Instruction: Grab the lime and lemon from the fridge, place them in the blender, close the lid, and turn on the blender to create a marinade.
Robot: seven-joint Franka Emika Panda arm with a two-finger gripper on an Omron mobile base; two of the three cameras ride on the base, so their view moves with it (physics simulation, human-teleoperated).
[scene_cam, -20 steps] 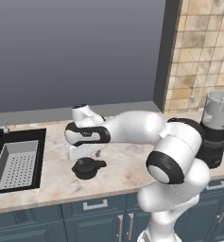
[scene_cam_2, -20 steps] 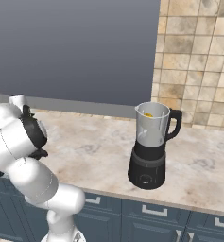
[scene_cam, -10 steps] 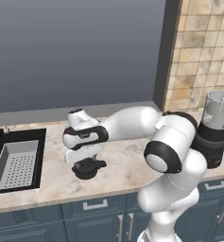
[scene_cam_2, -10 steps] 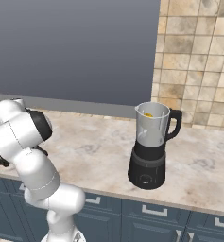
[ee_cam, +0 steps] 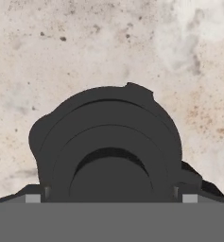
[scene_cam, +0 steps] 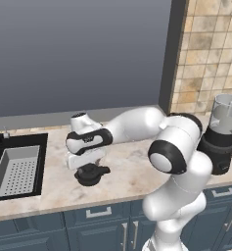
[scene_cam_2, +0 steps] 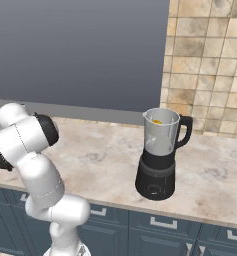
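Left base view: gripper (scene_cam: 89, 165) down over lid (scene_cam: 91, 174) on counter (scene_cam: 132, 172), near front edge, bare marble around. Jaw state impossible to tell. Blender (scene_cam_2: 159, 154) well apart.

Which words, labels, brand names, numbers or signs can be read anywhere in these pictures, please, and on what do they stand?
None can be read in any view.
The blender: its black base bears a round knob and no lettering.
The lid: plain black.
The countertop, the tiled wall and the cabinet fronts: no writing or signs.
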